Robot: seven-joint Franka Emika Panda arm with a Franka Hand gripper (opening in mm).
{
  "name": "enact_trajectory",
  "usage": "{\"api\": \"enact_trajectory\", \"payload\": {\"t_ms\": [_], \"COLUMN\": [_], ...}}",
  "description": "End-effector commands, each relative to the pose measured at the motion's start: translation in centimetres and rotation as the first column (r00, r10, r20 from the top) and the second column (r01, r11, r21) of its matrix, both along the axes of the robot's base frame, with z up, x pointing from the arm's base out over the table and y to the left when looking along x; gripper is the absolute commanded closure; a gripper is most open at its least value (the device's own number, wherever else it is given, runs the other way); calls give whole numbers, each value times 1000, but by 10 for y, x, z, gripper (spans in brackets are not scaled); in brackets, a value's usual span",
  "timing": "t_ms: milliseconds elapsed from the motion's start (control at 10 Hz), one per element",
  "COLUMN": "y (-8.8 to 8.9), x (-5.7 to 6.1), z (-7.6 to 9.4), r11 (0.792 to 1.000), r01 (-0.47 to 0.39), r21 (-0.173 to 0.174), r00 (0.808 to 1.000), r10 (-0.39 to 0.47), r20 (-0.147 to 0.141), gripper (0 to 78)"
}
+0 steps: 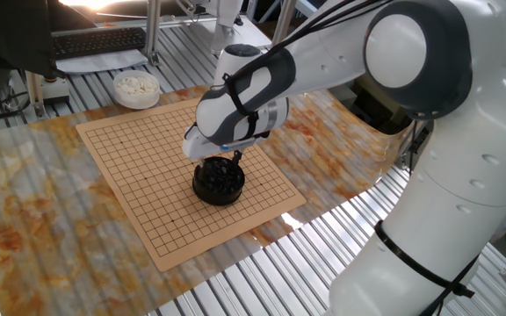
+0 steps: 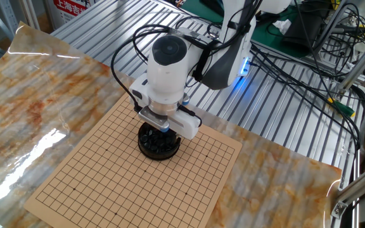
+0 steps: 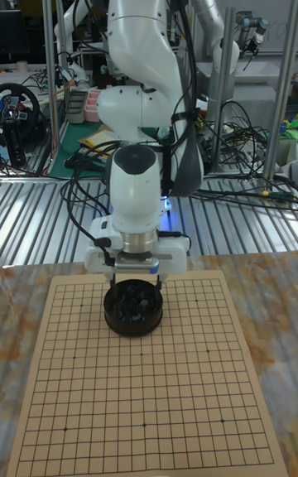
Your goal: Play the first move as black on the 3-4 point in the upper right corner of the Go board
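A squat black bowl (image 1: 218, 183) (image 2: 159, 143) (image 3: 132, 309) full of black stones stands on the tan Go board (image 1: 139, 175) (image 2: 106, 183) (image 3: 165, 394). My gripper (image 1: 220, 165) (image 2: 160, 131) (image 3: 135, 282) hangs straight over the bowl. Its fingers (image 3: 112, 278) are spread open at the rim and the tips dip toward the stones. I see no stone between them. In the tall view the 3-4 point (image 3: 194, 303), an unmarked crossing near the board's upper right corner, lies bare to the right of the bowl.
A white bowl of white stones (image 1: 136, 87) stands off the board's far edge. A keyboard (image 1: 95, 41) lies behind it. Orange-patterned sheeting (image 2: 37, 95) covers the table around the board, and cables (image 2: 296, 57) trail over the slatted metal top.
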State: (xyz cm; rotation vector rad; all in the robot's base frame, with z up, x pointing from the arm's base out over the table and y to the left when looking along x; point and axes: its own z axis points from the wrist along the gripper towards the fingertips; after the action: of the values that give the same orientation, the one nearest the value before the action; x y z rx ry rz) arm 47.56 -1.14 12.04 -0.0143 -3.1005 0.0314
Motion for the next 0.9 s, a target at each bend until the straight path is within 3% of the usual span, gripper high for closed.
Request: {"api": "enact_trajectory", "payload": {"t_ms": [100, 900], "y": [-1, -12], "x": [1, 3], "z": [-1, -13], "r11": [1000, 999], "r01": [-3, -23], "r21": [9, 30], "r00": [1000, 1000], "r10": [3, 23], "r20": [-13, -15], "gripper": [2, 2]}}
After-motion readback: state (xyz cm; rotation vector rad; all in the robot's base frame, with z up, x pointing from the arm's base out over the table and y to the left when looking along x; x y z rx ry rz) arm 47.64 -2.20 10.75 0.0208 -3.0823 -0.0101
